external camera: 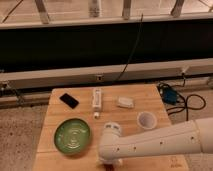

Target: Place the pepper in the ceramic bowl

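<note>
The ceramic bowl (pixel 72 136) is green and glossy with a lighter ring pattern inside; it sits on the front left of the wooden table (pixel 150 102) and nothing lies in it. My white arm (pixel 160 142) reaches in from the right across the table's front. My gripper (pixel 108 164) points down at the front edge, just right of the bowl, mostly covered by the round wrist. The pepper is hidden under the wrist and gripper.
A black phone (pixel 69 100) lies at the back left. A white bottle (pixel 97 98) lies at the back middle, a small white packet (pixel 125 103) to its right. A small white cup (pixel 146 120) stands right of centre. A blue device with cables (pixel 170 95) lies on the floor to the right.
</note>
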`<state>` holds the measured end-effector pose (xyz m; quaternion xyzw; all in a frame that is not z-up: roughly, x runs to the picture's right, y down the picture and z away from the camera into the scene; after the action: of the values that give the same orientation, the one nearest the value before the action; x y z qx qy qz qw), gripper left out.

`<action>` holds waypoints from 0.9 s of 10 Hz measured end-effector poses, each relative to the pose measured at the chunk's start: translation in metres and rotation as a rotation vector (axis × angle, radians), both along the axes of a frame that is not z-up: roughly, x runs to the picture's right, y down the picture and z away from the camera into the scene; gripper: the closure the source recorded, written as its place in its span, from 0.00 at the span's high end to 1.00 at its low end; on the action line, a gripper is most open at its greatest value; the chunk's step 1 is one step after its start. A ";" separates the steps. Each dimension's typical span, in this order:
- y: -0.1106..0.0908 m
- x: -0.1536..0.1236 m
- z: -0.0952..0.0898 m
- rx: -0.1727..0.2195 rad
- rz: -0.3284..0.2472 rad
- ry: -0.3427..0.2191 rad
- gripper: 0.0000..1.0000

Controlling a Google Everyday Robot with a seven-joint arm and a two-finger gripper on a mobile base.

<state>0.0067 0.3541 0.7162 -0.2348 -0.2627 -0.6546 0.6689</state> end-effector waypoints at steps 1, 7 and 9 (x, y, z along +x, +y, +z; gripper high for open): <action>0.003 0.001 0.002 -0.007 -0.009 0.001 0.61; -0.010 0.001 -0.007 -0.007 -0.010 -0.001 0.12; -0.013 0.002 -0.008 -0.009 -0.010 0.000 0.11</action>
<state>0.0082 0.3415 0.7084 -0.2391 -0.2646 -0.6566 0.6646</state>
